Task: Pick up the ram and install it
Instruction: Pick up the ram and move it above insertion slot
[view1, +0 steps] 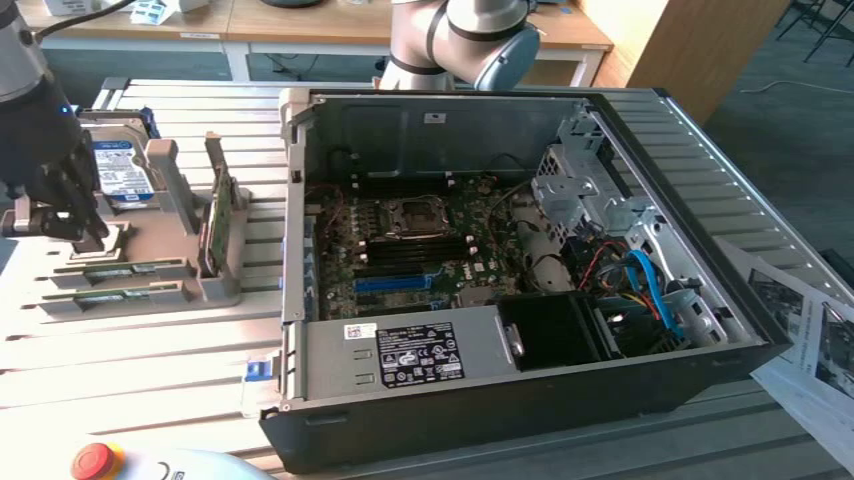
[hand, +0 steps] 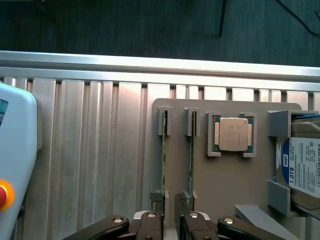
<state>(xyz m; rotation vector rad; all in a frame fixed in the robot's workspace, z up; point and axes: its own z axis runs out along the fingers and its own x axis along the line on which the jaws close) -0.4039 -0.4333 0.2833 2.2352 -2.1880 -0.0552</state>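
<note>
A slatted table (view1: 134, 370) bears the open computer case (view1: 534, 400), motherboard (view1: 414, 250) exposed. At the exterior view's left, a grey holder (hand: 235, 185) carries a hard drive (hand: 302, 167), a processor (hand: 234, 134) and two ram sticks (hand: 164, 160) on edge in slots. The gripper (hand: 170, 200) hovers at their end, fingers apart, holding nothing

Exterior view, from gripper (view1: 78, 238), hard drive (view1: 118, 165) close at 1 o'clock, upright holder post (view1: 220, 245) at 3, open case wall (view1: 296, 220) beyond it, ram sticks (view1: 118, 270) on edge close at 5, narrow lane between them, bare slatted table (view1: 147, 360) farther out toward 6
</note>
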